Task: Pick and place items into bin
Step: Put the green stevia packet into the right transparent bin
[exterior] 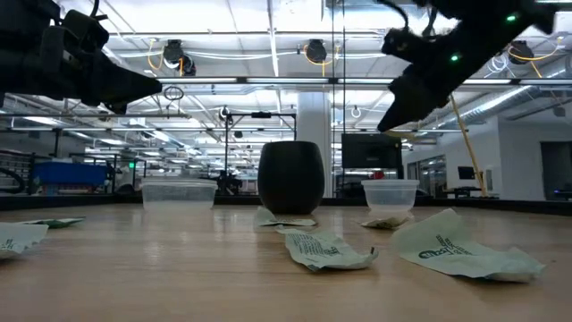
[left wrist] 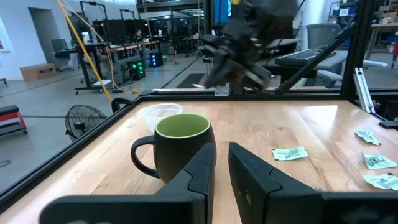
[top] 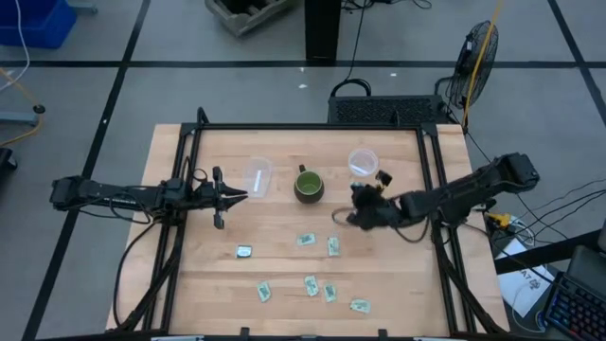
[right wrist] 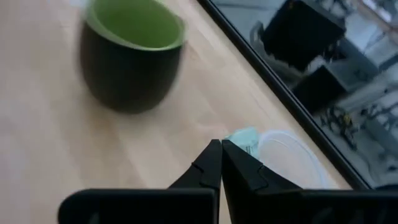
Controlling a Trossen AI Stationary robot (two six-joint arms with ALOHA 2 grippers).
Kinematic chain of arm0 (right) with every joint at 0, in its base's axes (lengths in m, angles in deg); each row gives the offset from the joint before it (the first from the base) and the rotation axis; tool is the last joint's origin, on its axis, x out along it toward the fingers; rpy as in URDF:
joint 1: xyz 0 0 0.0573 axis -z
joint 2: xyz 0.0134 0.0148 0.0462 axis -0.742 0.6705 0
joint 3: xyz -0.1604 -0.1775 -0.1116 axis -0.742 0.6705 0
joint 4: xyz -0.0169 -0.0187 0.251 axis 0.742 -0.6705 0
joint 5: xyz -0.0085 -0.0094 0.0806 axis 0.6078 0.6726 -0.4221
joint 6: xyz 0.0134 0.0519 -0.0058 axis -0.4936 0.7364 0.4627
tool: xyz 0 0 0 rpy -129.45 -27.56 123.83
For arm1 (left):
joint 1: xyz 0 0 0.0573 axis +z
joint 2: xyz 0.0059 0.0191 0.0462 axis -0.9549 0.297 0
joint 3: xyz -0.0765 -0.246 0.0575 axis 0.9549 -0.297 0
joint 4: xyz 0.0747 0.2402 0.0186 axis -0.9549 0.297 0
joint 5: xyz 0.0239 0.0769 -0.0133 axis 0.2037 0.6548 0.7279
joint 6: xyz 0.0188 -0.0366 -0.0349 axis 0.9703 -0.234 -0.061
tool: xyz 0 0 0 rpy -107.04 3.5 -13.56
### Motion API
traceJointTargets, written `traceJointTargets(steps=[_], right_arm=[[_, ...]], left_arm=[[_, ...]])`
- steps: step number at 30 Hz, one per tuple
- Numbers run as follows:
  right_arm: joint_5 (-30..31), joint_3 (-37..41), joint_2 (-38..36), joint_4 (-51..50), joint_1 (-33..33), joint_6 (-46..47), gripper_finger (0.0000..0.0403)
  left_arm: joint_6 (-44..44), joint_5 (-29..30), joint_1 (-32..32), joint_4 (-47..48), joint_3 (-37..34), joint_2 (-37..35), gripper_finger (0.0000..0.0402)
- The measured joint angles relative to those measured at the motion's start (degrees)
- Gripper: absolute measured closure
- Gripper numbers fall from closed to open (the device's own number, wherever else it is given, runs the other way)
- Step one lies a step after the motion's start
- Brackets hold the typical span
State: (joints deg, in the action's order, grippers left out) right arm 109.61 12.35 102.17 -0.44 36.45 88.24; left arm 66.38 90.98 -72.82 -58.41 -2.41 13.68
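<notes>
A: High view. Surface?

B: Pale wooden table (top: 284, 270), black-framed, on grey floor (top: 237, 90) with dark lines. Fan (top: 478, 57) beyond the far right corner. Seven packets (top: 311, 284) loose on the near half, one of them bluish-silver (top: 243, 251). Two clear tubs (top: 257, 175) either side of a dark green mug (top: 309, 185).

A: Claws?

B: Left gripper (top: 241, 196) just beside the left tub. Right gripper (top: 343, 217) near the mug, over bare wood.

A: Low view?

B: Both raised clear of the table. Packets flat in the foreground. Ceiling lights and pillars behind.

A: Left wrist view?

B: Fingers (left wrist: 199, 171) drawn to a narrow slit, nothing between.

A: Right wrist view?

B: Tips pressed together. Pale green packet (right wrist: 244, 139) beyond them, against the tub rim; gripped by the tips, not lying there.
</notes>
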Motion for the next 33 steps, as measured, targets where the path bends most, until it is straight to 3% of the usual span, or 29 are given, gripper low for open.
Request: traceJointTargets(steps=[10,16,24,33], right_arm=[[-17.6,0.0,-2.6,3.0,19.9,-4.6,0.0403],[-25.7,1.5,-2.0,4.4,28.4,-5.1,0.0403],[-32.3,9.8,-1.9,18.2,34.3,-6.3,0.0403],[-32.6,15.8,-1.9,27.7,35.1,-6.6,0.0392]], left_arm=[[0.0,0.0,0.0,0.0,0.0,0.0,0.0346],[0.0,0.0,0.0,0.0,0.0,0.0,0.0346],[0.0,0.0,0.0,0.0,0.0,0.0,0.0346],[0.0,0.0,0.0,0.0,0.0,0.0,0.0346]])
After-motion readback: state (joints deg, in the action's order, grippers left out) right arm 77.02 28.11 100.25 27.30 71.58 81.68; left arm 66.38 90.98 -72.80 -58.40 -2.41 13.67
